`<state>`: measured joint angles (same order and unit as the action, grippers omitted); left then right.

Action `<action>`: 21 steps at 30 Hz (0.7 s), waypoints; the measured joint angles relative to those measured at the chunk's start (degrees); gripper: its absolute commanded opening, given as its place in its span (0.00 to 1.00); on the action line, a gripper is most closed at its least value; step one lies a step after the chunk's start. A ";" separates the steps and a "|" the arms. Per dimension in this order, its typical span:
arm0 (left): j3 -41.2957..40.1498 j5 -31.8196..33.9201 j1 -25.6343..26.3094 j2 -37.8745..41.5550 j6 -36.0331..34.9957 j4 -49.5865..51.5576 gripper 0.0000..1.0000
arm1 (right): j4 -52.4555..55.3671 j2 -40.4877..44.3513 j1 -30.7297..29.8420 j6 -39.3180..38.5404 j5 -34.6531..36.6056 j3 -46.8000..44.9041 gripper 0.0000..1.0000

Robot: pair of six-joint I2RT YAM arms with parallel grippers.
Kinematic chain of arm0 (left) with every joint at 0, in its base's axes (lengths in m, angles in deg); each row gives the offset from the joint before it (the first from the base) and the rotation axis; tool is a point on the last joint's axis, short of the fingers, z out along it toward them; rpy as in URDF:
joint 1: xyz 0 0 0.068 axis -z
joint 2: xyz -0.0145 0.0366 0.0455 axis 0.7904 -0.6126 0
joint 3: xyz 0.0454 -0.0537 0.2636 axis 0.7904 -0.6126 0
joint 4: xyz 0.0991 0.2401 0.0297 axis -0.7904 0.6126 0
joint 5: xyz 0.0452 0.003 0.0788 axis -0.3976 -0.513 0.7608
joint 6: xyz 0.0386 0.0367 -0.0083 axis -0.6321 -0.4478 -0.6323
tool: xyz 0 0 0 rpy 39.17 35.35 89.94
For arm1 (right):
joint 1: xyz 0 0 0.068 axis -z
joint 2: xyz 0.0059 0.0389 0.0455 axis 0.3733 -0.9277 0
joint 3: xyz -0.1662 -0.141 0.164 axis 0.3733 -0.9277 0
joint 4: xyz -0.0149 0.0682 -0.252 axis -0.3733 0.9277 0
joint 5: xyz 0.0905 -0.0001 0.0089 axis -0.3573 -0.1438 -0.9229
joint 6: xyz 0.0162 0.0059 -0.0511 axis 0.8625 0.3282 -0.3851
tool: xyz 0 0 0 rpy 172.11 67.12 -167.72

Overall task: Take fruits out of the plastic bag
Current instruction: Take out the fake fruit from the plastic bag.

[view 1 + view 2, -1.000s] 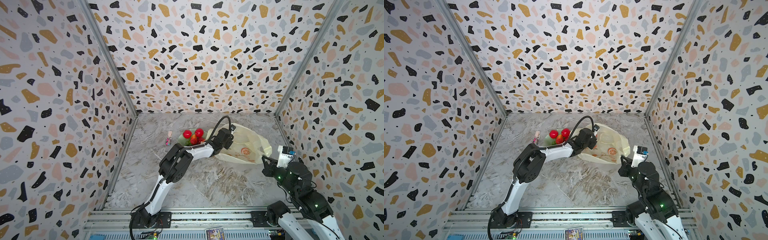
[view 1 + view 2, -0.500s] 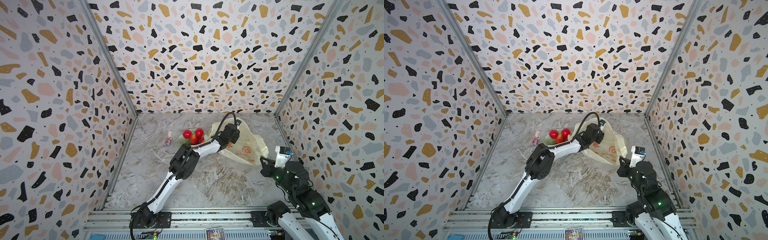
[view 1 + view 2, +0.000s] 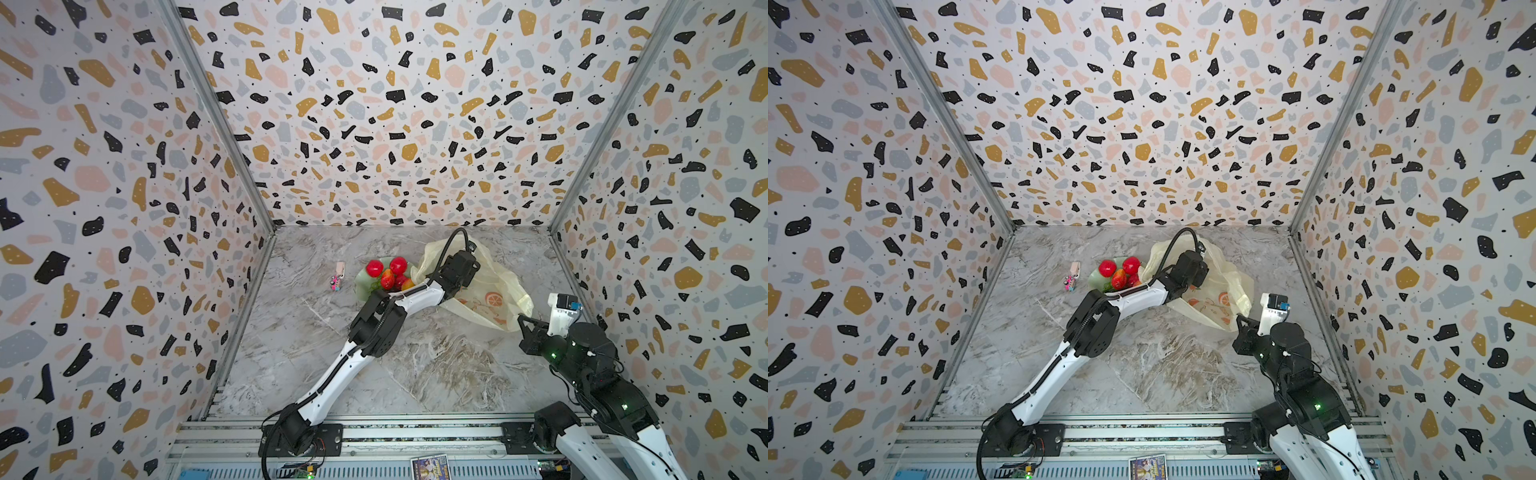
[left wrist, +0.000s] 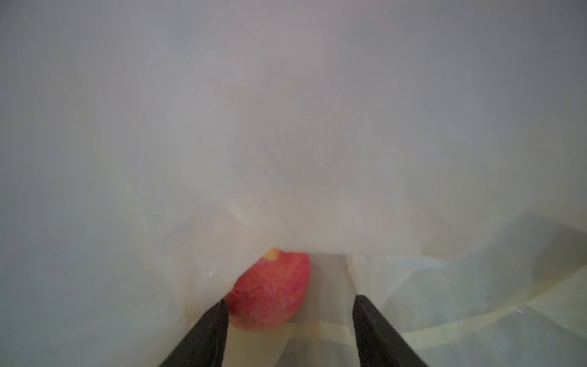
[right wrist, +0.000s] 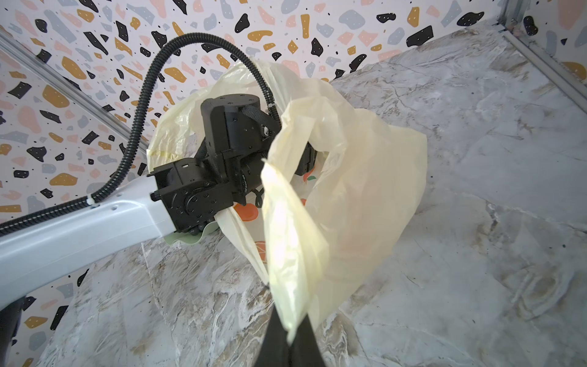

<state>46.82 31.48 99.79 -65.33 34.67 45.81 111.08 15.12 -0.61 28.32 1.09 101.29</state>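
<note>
The left fingers (image 4: 219, 314) were inside the bag (image 3: 494, 291) and stood open, with a red-yellow fruit (image 4: 273, 292) between them, close to one finger. The right fingers (image 5: 276, 349) were closed tight on an edge of the bag and held it up off the table (image 3: 436, 365). More fruits (image 3: 386, 274) lay on the plate (image 3: 360, 279) just beside the bag.

Inside the plastic bag (image 4: 460, 286) film sags low over the peach-like piece (image 4: 273, 292) (leaving only a narrow gap), while the near marble floor (image 3: 436, 365) lies bare before the fruit-laden plate (image 3: 360, 286).
</note>
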 measured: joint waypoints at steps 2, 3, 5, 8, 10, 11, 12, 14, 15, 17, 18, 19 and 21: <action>0.98 0.04 -0.24 -0.50 0.42 0.72 0.68 | -0.02 0.13 0.00 0.02 0.00 -0.11 0.00; 1.22 0.00 -0.31 -0.57 0.52 1.16 0.68 | -0.04 0.15 0.00 0.02 -0.02 -0.15 0.00; 1.97 -0.76 -0.55 -0.81 0.90 1.86 0.69 | -0.04 0.17 0.00 0.04 -0.13 -0.28 0.00; 3.82 -2.86 -0.92 -1.33 1.38 3.02 0.69 | -0.02 0.17 0.00 0.04 -0.24 -0.44 0.00; 5.79 -4.15 -1.25 -2.10 1.57 3.80 0.68 | -0.04 0.20 0.00 0.04 -0.22 -0.48 0.00; 7.21 -4.70 -1.44 -2.73 1.75 4.31 0.67 | -0.02 0.26 0.00 0.04 -0.22 -0.50 0.00; 8.55 -5.14 -1.60 -3.37 1.84 4.68 0.67 | -0.02 0.39 0.00 0.07 -0.20 -0.52 0.00; 11.21 -6.08 -1.99 -4.87 2.25 5.38 0.67 | -0.02 0.76 0.00 0.09 -0.20 -0.52 0.00; 11.80 -6.27 -2.12 -5.22 2.43 5.75 0.65 | -0.02 0.92 0.00 0.11 -0.17 -0.52 0.00; 12.04 -6.93 -2.25 -5.53 2.95 6.78 0.58 | -0.02 1.27 0.00 0.31 -0.15 -0.52 0.00; 12.00 -7.10 -2.27 -5.55 3.02 7.21 0.56 | -0.02 1.40 0.00 0.44 -0.15 -0.52 0.00; 11.78 -7.30 -2.34 -5.55 3.06 7.43 0.54 | -0.02 1.55 0.00 0.52 -0.17 -0.52 0.00; 11.10 -7.45 -2.47 -5.44 3.19 7.50 0.50 | -0.02 1.73 0.00 0.83 -0.20 -0.55 0.00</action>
<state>57.93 24.03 97.33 -70.77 37.86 53.31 111.05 16.84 -0.61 29.15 0.89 100.74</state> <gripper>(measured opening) 0.528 0.041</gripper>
